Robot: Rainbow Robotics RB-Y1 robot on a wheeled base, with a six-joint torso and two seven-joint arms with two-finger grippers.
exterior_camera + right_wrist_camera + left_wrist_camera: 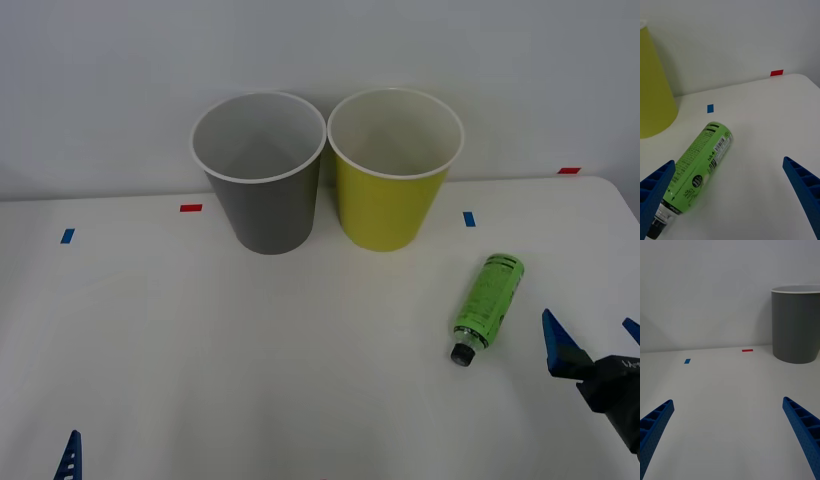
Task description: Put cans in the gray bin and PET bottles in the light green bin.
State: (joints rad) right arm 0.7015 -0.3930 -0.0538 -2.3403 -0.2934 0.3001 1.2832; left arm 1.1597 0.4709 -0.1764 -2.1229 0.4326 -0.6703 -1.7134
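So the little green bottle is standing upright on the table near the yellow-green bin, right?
Not quite. The PET bottle is lying on its side on the table, black cap toward the robot, as the front view shows. It is indeed near the light green bin, with the open right gripper close beside it.

Before me lies a white bench (200, 380) against a pale wall (100, 90). I see red tape marks (191, 208) and blue tape marks (67, 236) stuck along its far side.
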